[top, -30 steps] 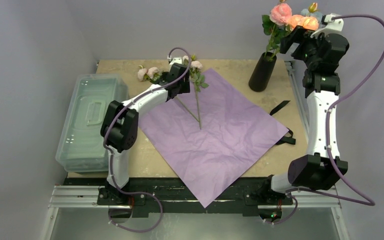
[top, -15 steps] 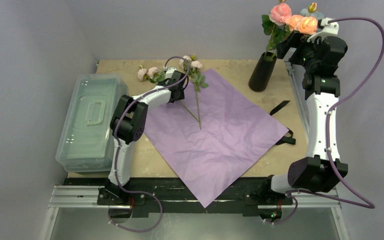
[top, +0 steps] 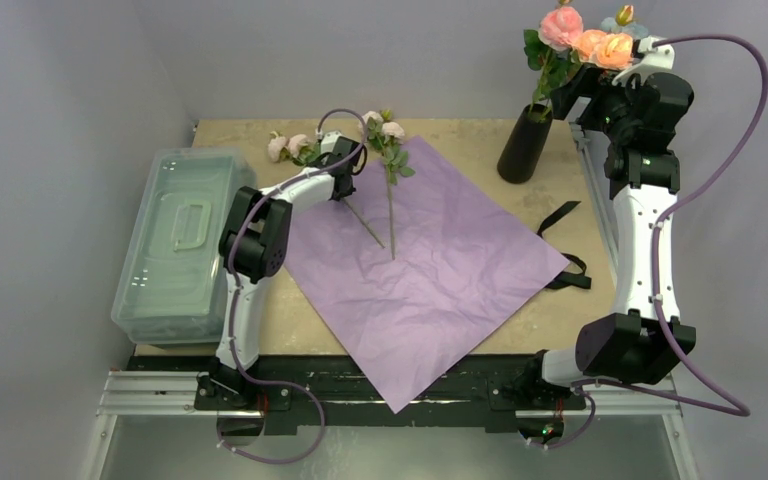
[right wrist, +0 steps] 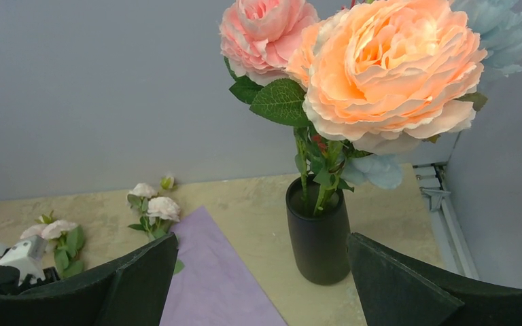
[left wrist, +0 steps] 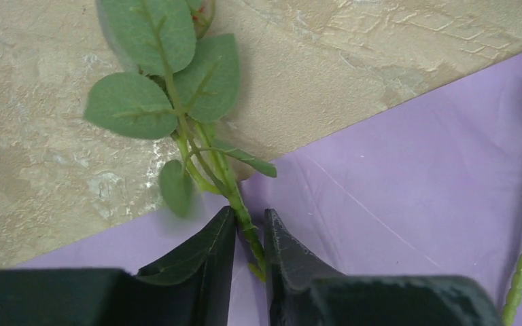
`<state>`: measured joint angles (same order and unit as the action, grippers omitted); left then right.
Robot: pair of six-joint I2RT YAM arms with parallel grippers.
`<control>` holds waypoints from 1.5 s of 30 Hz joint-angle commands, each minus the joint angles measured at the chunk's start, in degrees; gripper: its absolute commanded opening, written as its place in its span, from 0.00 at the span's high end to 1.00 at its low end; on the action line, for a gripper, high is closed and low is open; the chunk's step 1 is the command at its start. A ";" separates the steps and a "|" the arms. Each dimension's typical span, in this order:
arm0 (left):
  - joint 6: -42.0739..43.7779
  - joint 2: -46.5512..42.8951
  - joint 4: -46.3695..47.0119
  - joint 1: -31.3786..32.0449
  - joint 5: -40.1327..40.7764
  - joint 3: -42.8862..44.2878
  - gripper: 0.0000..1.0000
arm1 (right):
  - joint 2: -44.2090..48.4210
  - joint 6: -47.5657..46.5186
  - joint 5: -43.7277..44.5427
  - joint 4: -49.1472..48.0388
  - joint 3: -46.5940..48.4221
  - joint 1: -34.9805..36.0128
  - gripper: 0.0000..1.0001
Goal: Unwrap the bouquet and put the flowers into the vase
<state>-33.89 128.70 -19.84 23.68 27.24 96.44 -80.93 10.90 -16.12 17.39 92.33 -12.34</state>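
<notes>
The bouquet is undone: its lilac paper (top: 440, 270) lies flat on the table. My left gripper (top: 341, 188) is down at the paper's far-left edge, its jaws (left wrist: 249, 212) shut on the green stem (left wrist: 225, 183) of a pale pink flower (top: 290, 146) whose blooms rest on the bare table. A second flower (top: 391, 200) lies on the paper just to its right. The black vase (top: 525, 145) stands at the far right with pink and peach flowers (top: 585, 35) in it. My right gripper (right wrist: 262, 239) hangs wide open, high beside the vase (right wrist: 318, 238), holding nothing.
A clear lidded plastic bin (top: 180, 240) stands along the table's left side. A black ribbon (top: 560, 215) lies off the paper's right corner. A metal rail (right wrist: 452, 224) runs along the right edge next to the vase.
My left gripper has slid left and down onto the stem and closed on it, dragging that flower and the paper slightly left. The right arm has barely moved.
</notes>
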 commanded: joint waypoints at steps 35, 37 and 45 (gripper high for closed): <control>7.68 -37.39 41.67 -2.06 -38.52 -22.28 1.00 | 1.92 9.82 -28.79 -2.79 -3.68 12.64 0.02; 6.73 -37.97 46.10 -1.24 -43.16 -22.69 1.00 | 0.90 9.91 -29.79 -2.70 -2.08 14.56 0.02; -3.66 -35.37 61.98 1.57 -60.24 -19.33 1.00 | -2.88 20.42 -35.42 -13.29 0.59 17.67 0.02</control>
<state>-31.00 93.54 27.68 23.83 -20.95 74.08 -82.83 23.70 -46.48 13.47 90.32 4.49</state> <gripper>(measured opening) 0.064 0.983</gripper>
